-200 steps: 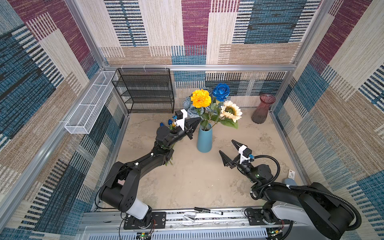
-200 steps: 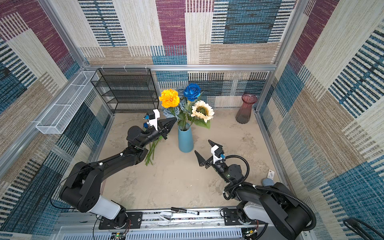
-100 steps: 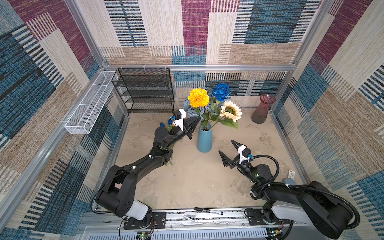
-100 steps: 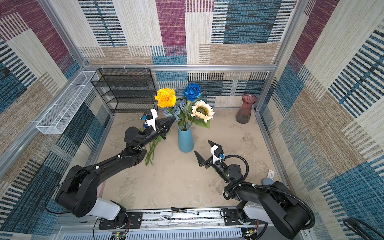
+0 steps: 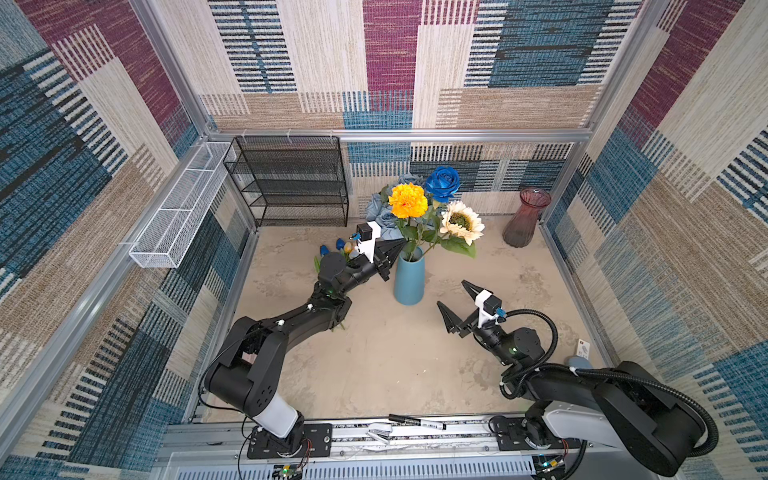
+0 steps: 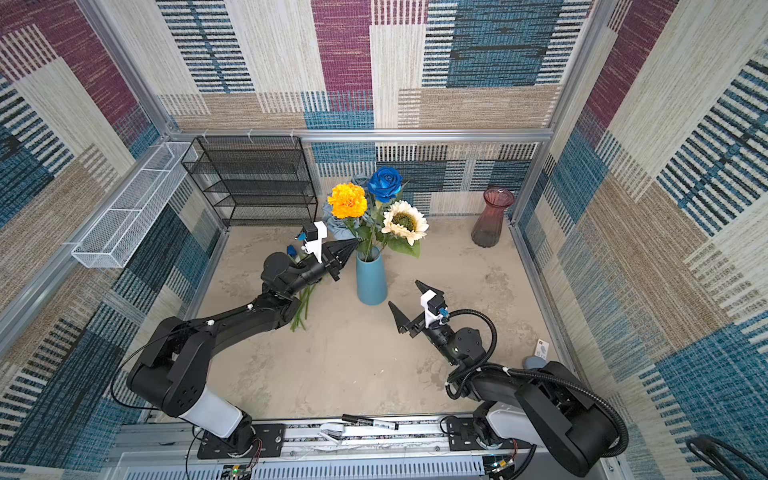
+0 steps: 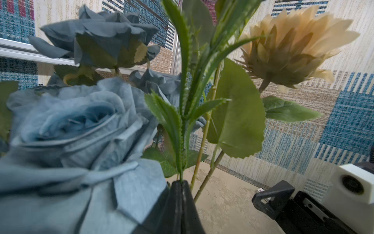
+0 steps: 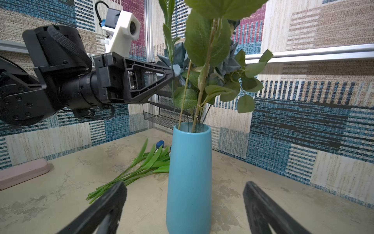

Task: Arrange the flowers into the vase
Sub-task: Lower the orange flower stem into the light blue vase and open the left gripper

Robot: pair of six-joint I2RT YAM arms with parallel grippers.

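A blue vase (image 5: 409,278) (image 6: 371,278) (image 8: 189,172) stands mid-table holding a bright blue rose (image 5: 443,183), a cream sunflower (image 5: 461,221) (image 7: 293,46) and dusty-blue roses (image 5: 380,216) (image 7: 70,121). My left gripper (image 5: 401,244) (image 6: 355,242) (image 7: 180,182) (image 8: 173,73) is shut on the thin green stem of the orange marigold (image 5: 408,200) (image 6: 347,200), just above the vase's mouth on its left. Small tulips (image 5: 338,245) (image 8: 149,162) lie on the table under the left arm. My right gripper (image 5: 452,293) (image 6: 404,293) (image 8: 184,183) stands open and empty, right of the vase and facing it.
A dark red glass vase (image 5: 524,218) stands in the back right corner. A black wire shelf (image 5: 291,183) sits against the back wall and a white wire basket (image 5: 178,208) hangs on the left wall. A marker pen (image 5: 417,422) lies on the front rail.
The marigold swayed a little left, then back right, as my left gripper shifted slightly with its stem. The right arm has stayed still.
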